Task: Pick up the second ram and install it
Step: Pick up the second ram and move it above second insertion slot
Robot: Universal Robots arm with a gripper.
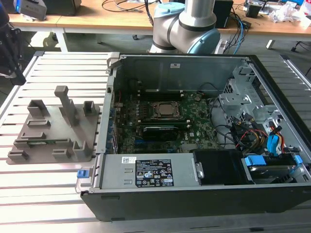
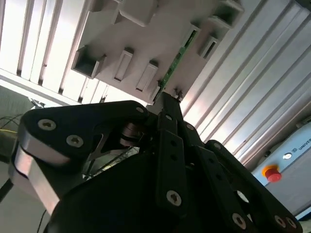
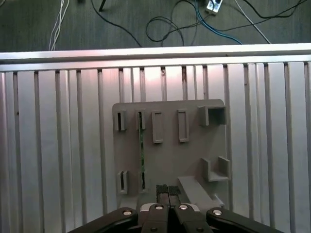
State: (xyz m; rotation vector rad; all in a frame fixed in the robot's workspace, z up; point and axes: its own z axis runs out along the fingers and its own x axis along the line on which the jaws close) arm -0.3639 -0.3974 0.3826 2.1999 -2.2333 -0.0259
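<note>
The second ram stood on edge in the slots of your gray fixture plate, a thin green strip in both wrist views, not yet picked up. In the exterior view, your gripper hung to the exterior view's left of the plate, clear of it. Its fingers were pressed together and held nothing, poised near the plate's edge. To the exterior view's right of the plate lay the open computer case, its motherboard exposed.
</note>
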